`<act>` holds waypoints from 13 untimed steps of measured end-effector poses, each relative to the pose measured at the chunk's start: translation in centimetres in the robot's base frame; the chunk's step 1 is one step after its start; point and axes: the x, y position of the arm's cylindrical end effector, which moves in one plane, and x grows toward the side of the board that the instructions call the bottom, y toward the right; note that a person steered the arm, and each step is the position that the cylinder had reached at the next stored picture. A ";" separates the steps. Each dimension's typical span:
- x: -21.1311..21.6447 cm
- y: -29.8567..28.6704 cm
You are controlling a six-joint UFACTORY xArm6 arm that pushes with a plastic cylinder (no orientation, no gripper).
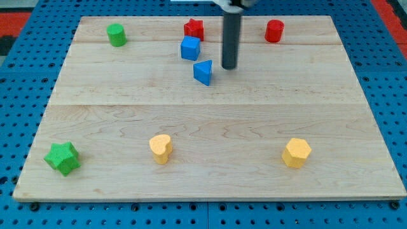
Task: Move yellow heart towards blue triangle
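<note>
1 rod, its top cut off, holds nothing; my tip (229,67) stands just right of the blue triangle (203,72).

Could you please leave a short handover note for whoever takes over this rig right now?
My tip: near the view's top, just right of the blue triangle, not touching any block.
Yellow heart: near the view's bottom, left of centre, far from the triangle and from my tip.
Done: nothing visible; the heart sits well apart from its target.
Left: bring my tip round below the heart, then push it up and slightly right toward the triangle, probably stopping short of the blue cube.
</note>
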 end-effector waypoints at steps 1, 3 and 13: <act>1.1 -2.8; 0.3 -7.9; 17.8 -11.9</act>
